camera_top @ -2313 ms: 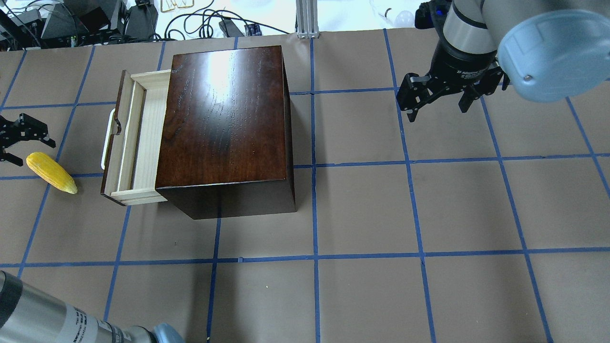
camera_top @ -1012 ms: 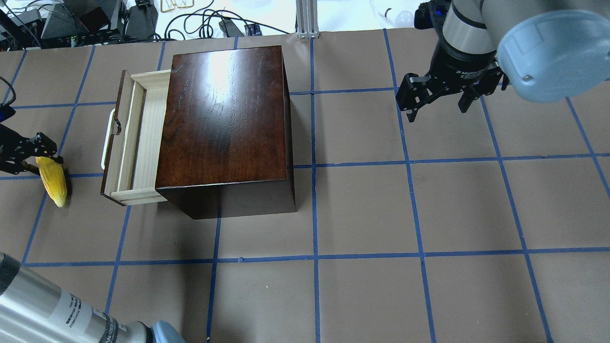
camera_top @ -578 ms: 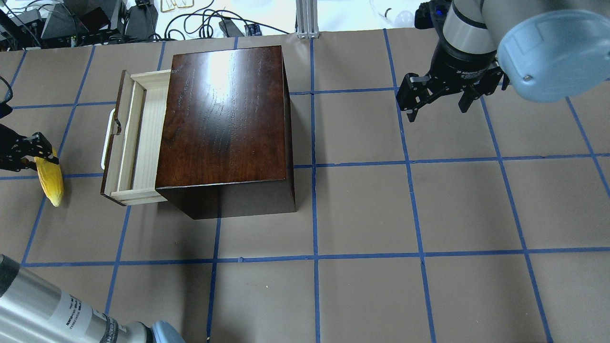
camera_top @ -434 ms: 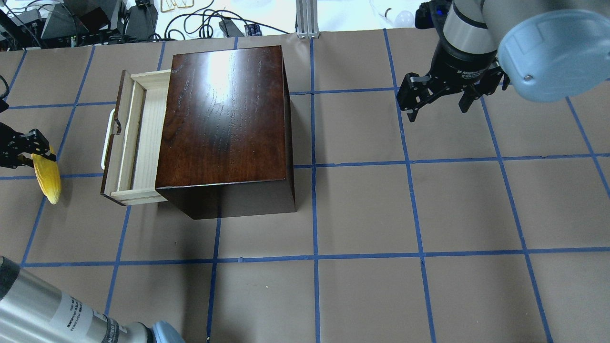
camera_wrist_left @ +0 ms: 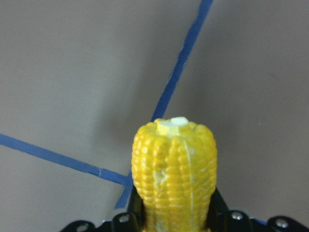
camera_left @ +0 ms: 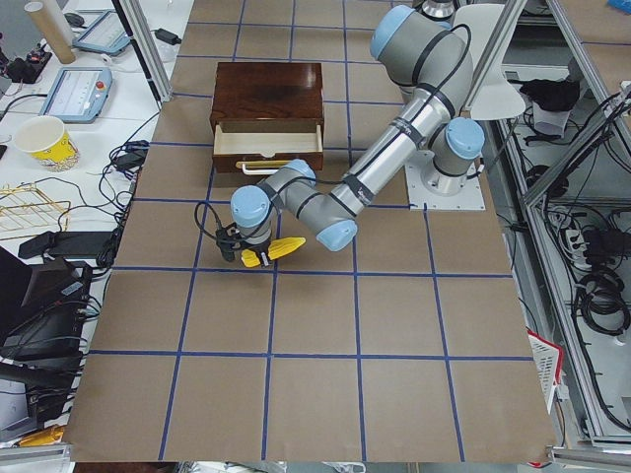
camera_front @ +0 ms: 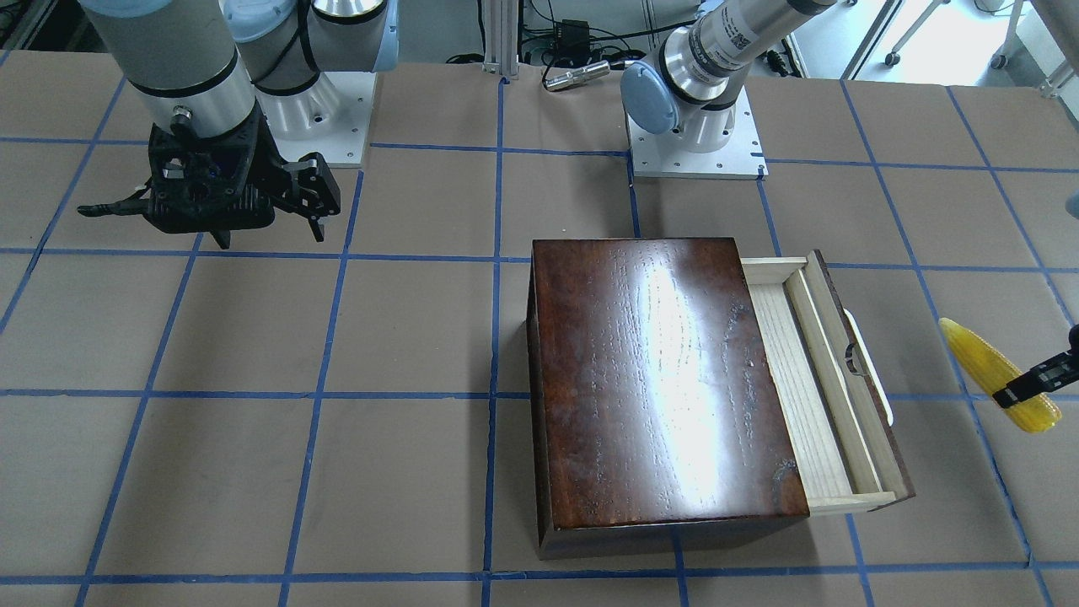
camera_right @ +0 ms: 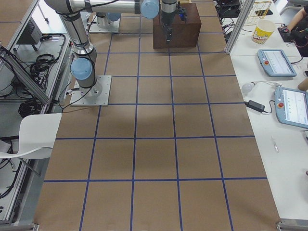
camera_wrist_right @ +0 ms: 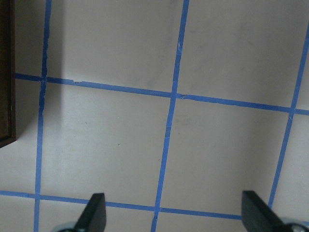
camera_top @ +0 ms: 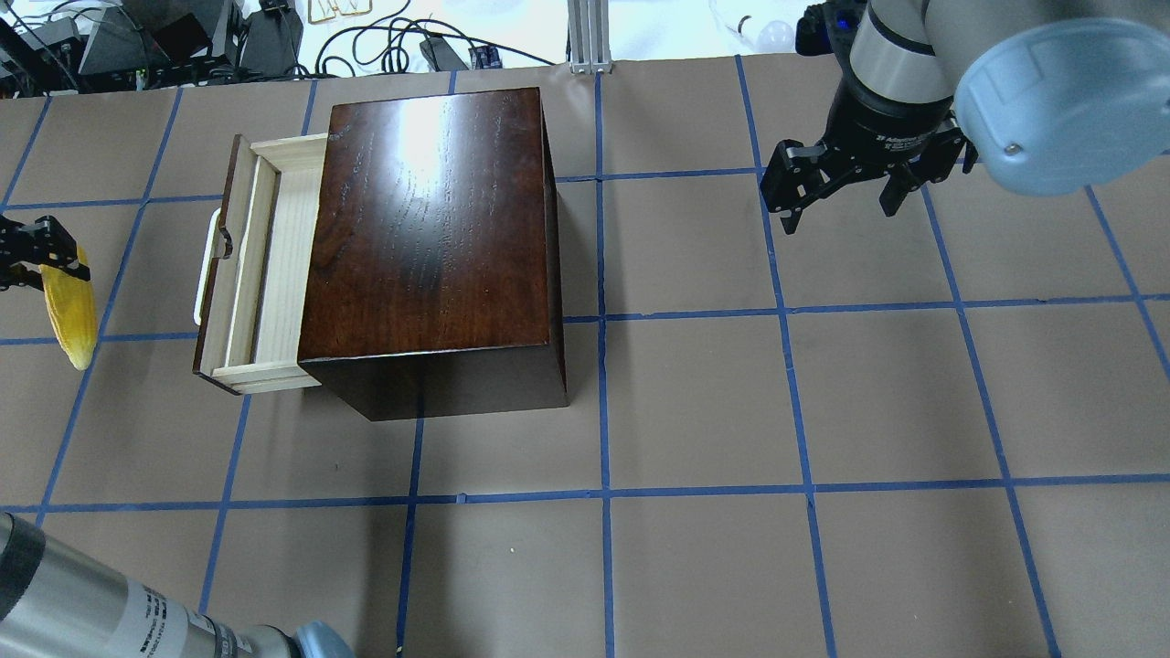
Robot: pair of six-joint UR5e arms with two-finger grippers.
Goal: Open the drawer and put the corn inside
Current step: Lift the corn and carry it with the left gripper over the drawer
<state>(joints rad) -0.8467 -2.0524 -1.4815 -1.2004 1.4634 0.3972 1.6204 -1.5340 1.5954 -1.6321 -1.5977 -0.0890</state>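
The yellow corn (camera_top: pixel 71 311) hangs in my left gripper (camera_top: pixel 41 265), held near its thick end and lifted off the table to the left of the drawer. It also shows in the front view (camera_front: pixel 999 375) and fills the left wrist view (camera_wrist_left: pixel 174 174). The drawer (camera_top: pixel 260 274) is pulled partly out of the dark wooden box (camera_top: pixel 434 238). Its pale tray looks empty and its white handle (camera_top: pixel 206 265) faces the corn. My right gripper (camera_top: pixel 841 206) is open and empty, far right of the box, above bare table.
The brown table has a grid of blue tape lines (camera_top: pixel 603 493). Cables and equipment (camera_top: pixel 183 37) lie beyond the far edge. My right arm's large elbow (camera_top: pixel 1060 91) hangs over the far right corner. The arm bases (camera_front: pixel 691 126) stand at the robot's side.
My left gripper closed on the corn, which turned to point toward the near edge, and lifted it off the table, moving it toward the far side. The right arm has not moved.
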